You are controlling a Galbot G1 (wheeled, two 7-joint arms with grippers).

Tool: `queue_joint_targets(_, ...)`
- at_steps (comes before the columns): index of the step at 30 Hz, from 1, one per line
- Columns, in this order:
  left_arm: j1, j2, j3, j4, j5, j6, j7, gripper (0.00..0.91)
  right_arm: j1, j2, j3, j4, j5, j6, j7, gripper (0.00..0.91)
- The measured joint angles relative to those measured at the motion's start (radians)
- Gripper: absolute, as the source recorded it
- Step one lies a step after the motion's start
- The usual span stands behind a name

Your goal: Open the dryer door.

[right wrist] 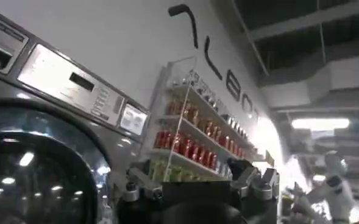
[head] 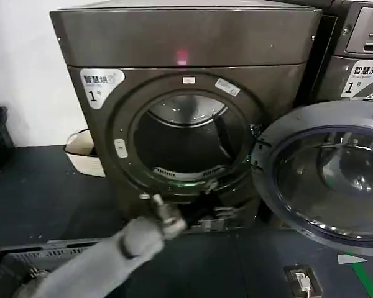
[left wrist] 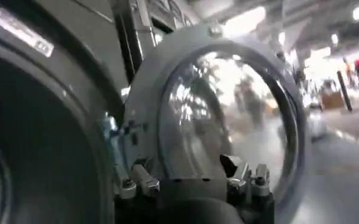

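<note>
1. The dryer door [head: 326,177] stood swung wide on its hinge [head: 256,152], to the right of the left gripper [head: 202,208] and a little above it, leaving the drum opening [head: 186,139] fully exposed. By that, the opening looked done or nearly done.
2. The left gripper hung low in front of the dryer [head: 186,93], just under the lower rim of the opening, fingers spread and holding nothing; the left wrist view showed the fingers [left wrist: 136,182] apart, with the door glass [left wrist: 228,122] beyond them.
3. To finish well, I judged the gripper should back straight out and downward from the rim, not sideways toward the hinge, so no finger would catch the door's inner ring.
4. The right gripper [right wrist: 197,189] sat beside a neighbouring machine's control panel [right wrist: 75,85]; it was open.
5. Free floor lay below the left gripper. A grey crate [head: 25,264] sat near the arm's elbow side, and a white basket [head: 84,152] stood farther off, left of the dryer.
</note>
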Motion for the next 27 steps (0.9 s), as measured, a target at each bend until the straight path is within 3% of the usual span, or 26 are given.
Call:
queue_joint_targets(7, 0.120, 0.242, -0.160, -0.149, 0.004, 0.156, 0.066, 0.907, -0.013, -0.020, 0.050, 0.022, -0.015, 0.008, 0.001, 0.907)
queue_joint_targets(14, 0.291, 0.418, -0.351, -0.224, 0.010, 0.412, 0.057, 0.907, -0.003, -0.041, 0.122, -0.004, -0.104, -0.003, 0.044, 0.907)
queue_joint_targets(20, 0.356, 0.533, -0.432, -0.202, -0.088, 0.486, 0.048, 0.907, 0.014, -0.042, 0.164, -0.014, -0.137, 0.004, 0.047, 0.907)
queue_joint_targets(27, 0.394, 0.641, -0.452, -0.149, -0.097, 0.526, 0.045, 0.907, 0.041, -0.042, 0.160, -0.028, -0.144, 0.003, 0.046, 0.907)
